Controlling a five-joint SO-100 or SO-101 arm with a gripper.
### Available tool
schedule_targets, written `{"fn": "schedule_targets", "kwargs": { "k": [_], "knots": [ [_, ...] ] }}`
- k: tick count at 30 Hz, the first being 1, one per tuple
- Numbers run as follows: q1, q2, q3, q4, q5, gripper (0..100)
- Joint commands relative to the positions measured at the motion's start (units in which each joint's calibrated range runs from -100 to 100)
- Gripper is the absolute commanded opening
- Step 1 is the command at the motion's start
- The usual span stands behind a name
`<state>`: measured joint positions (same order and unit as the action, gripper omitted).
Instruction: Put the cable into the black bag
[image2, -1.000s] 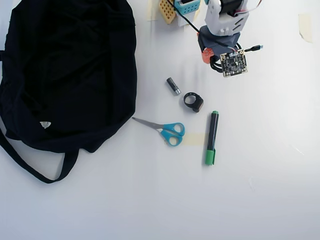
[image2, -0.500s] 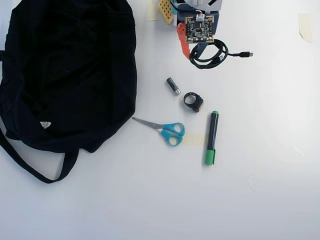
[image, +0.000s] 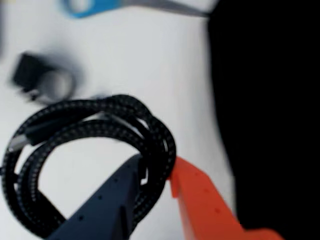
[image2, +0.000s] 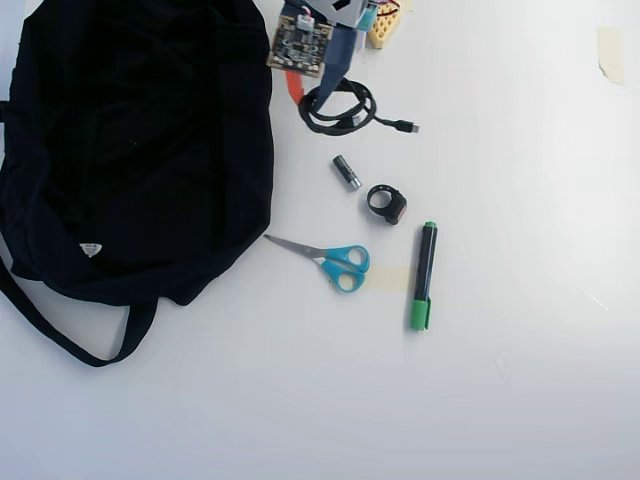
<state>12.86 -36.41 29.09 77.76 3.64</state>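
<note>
White table (image2: 520, 400): end effector (image: 157, 172) clamps the cable (image2: 338, 105), lifted beside the black bag (image2: 130, 150). Grasp complete; carry over the bag and release remain.

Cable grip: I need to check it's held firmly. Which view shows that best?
Wrist view: the gripper fingers pinch the cable coil, close up. Overhead shows the whole cable and plug, but the grip looks small.

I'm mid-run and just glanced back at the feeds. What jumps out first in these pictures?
The black bag dominates, filling the upper left of the overhead view. Right beside its edge, near the top, the pincer is shut on the coiled cable, whose plug end trails to the right; the wrist view shows the coil pinched between the dark and orange fingers. Lower down lie blue scissors and a green marker.
</note>
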Motion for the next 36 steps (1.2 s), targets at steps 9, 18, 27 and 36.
{"fn": "schedule_targets", "kwargs": {
  "k": [9, 18, 27, 36],
  "knots": [
    [16.98, 5.78, -2.85, -17.04, -0.33, 2],
    [34.71, 25.87, -9.86, -36.85, -7.31, 2],
    [42.56, 55.24, -26.30, -43.48, -11.71, 12],
    [33.29, 22.80, -25.67, -21.00, -11.35, 25]
  ]
}}
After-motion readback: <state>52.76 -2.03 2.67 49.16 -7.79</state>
